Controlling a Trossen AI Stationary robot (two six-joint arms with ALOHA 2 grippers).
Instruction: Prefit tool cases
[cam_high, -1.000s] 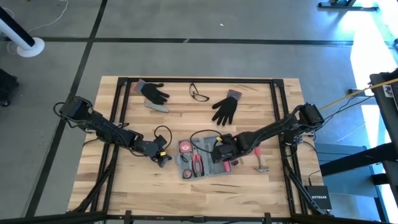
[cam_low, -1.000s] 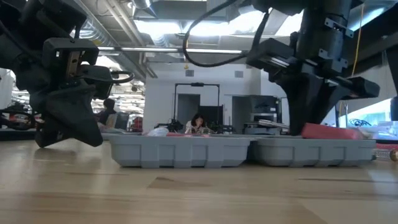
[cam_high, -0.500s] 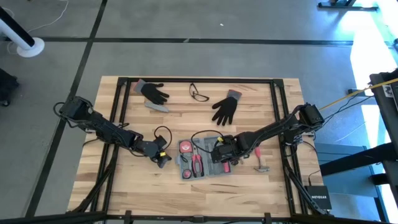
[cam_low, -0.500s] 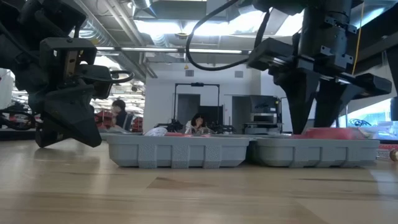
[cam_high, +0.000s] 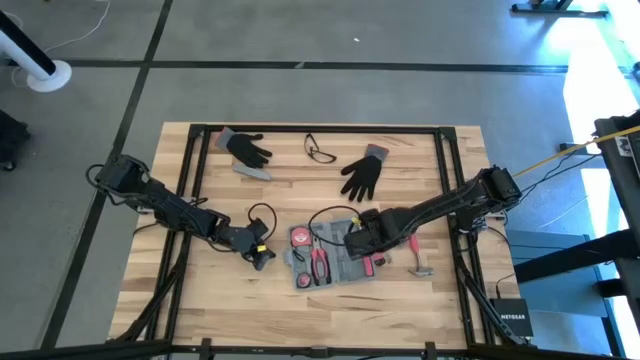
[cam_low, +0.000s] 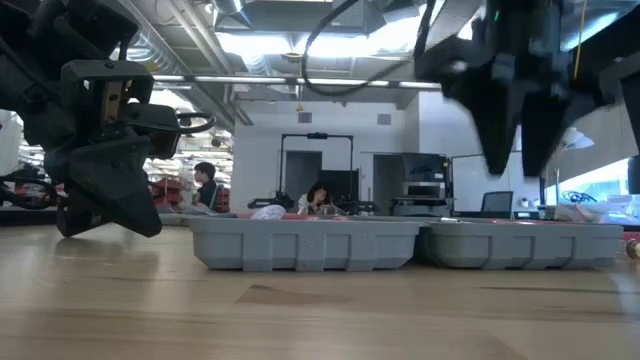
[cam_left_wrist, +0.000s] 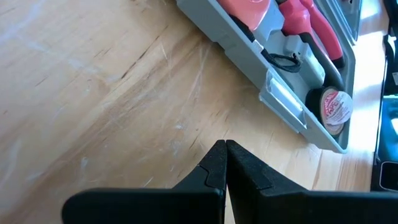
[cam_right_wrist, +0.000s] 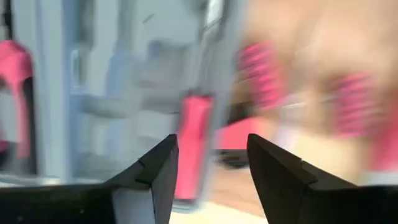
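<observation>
Wooden desk (cam_high: 200, 290) under workshop lights: the open tool case (cam_high: 335, 258) lies near its middle. Right gripper (cam_high: 358, 238) hangs over the case's right half, fingers apart and empty; left gripper (cam_high: 262, 257) waits just beside the case, fingers pressed together. Seating tools squarely in their recesses looks key. Motion blur hides which tool lies below the right gripper.

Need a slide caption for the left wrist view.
Left tool shut above bare wood, beside the open grey tool case holding red-handled tools.
</observation>
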